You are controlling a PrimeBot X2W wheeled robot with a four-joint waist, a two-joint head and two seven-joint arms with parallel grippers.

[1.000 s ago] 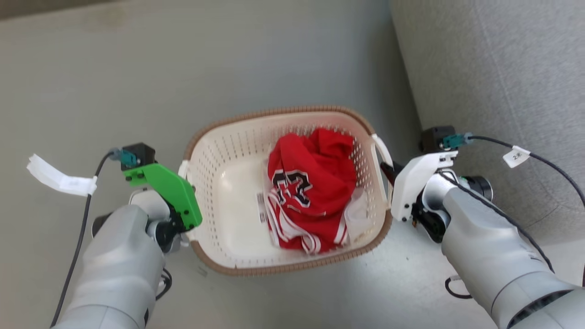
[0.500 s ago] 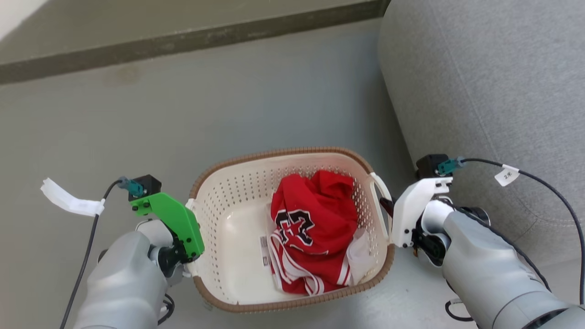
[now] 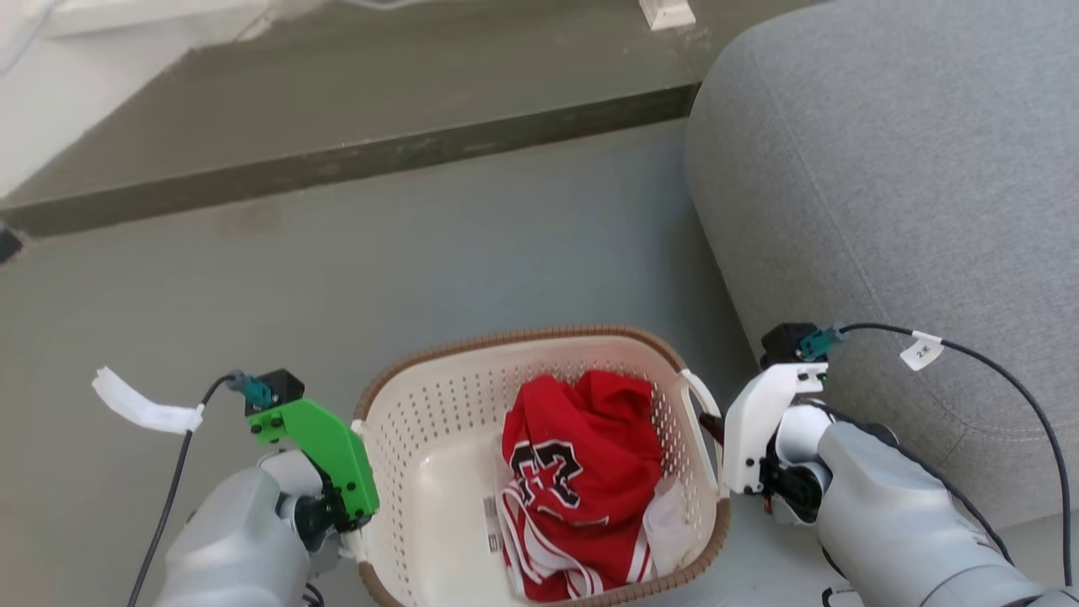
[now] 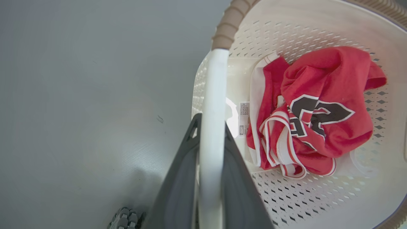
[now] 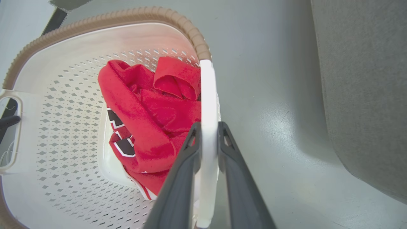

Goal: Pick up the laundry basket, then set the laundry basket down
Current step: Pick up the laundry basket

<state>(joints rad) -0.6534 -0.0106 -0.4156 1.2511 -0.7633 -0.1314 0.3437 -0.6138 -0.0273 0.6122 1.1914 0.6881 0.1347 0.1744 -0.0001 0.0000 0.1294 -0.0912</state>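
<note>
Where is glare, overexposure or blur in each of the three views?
Left wrist view: the handle of the laundry basket, in the left tool, is overexposed and soft; pale glare lies on the floor. Right wrist view: the other handle, in the right tool, is washed out too, with floor sheen beside it. Head view: evenly lit, sharp.

The laundry basket [image 3: 421, 421] hangs between the pincers, with the left pincer [image 4: 210, 122] clamped on its left handle [image 4: 212, 95] and the right pincer [image 5: 210, 125] on its right handle [image 5: 207, 95]. A garment [image 3: 582, 464] lies in the basket's right half. A sofa [image 3: 885, 211] stands just right of the basket, and a step [image 3: 337, 160] crosses the floor [image 3: 421, 253] well behind it.
</note>
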